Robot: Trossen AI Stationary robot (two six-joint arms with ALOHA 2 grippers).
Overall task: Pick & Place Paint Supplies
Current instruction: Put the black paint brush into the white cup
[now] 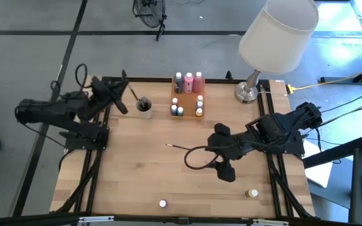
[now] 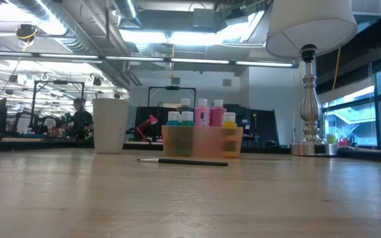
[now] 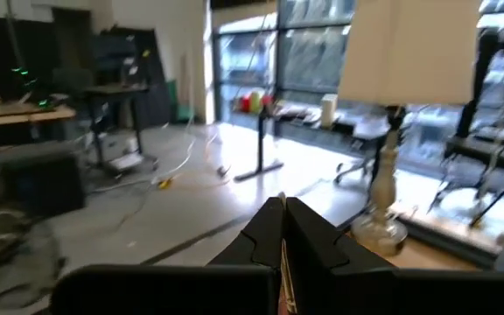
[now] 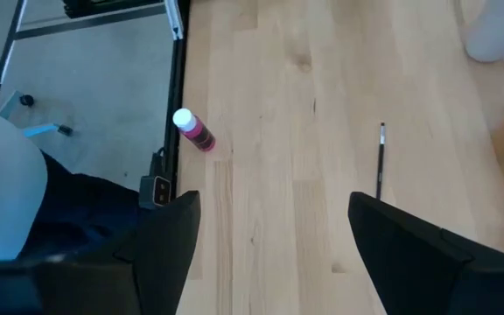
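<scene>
Overhead, my right gripper (image 1: 225, 172) hangs at five o'clock over the pale wood-grain table (image 1: 137, 169), blunt dark jaws spread wide and empty. A thin dark paintbrush (image 1: 180, 146) lies flat near centre. Several squeeze bottles (image 1: 188, 81) stand in the translucent orange tray (image 1: 176, 99) at twelve o'clock. My left gripper (image 1: 123, 105), at ten o'clock, is pinched fully closed beside the round white cup (image 1: 144, 108).

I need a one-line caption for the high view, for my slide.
Right gripper open above the table near a loose paintbrush; left gripper shut beside the white cup; bottles wait in the orange tray.
</scene>
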